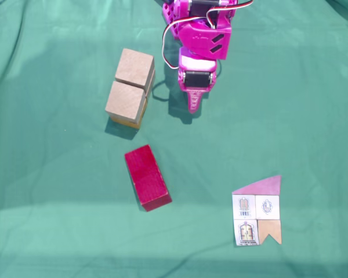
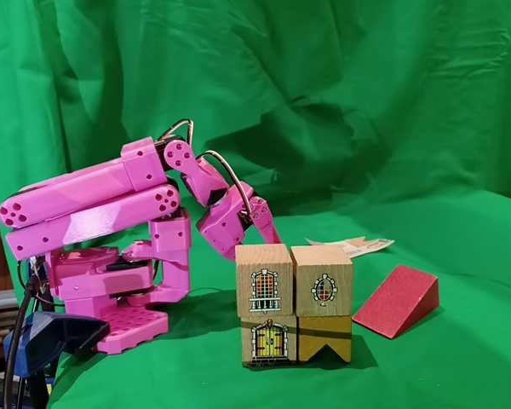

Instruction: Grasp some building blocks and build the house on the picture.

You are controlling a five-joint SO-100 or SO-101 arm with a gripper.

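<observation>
Two tan cubes point(image 1: 134, 67) point(image 1: 126, 101) stand side by side, touching. From the side, these cubes point(image 2: 264, 281) point(image 2: 322, 279) rest on two lower blocks, one with a door drawing point(image 2: 268, 341) and one orange and notched point(image 2: 325, 336). The dark red block point(image 1: 148, 176) lies alone on the cloth, and shows a sloped top point(image 2: 398, 300) from the side. The picture card point(image 1: 256, 211) lies flat and apart from the blocks point(image 2: 364, 246). My pink gripper point(image 1: 192, 107) hovers beside the cubes, pointing down behind them point(image 2: 272, 239), shut and holding nothing.
Green cloth point(image 1: 290, 116) covers the table and hangs as a backdrop. The arm's pink base point(image 2: 111, 324) sits at the left in a fixed view, with a blue clamp point(image 2: 55, 336) in front of it. Open cloth lies between the red block and the card.
</observation>
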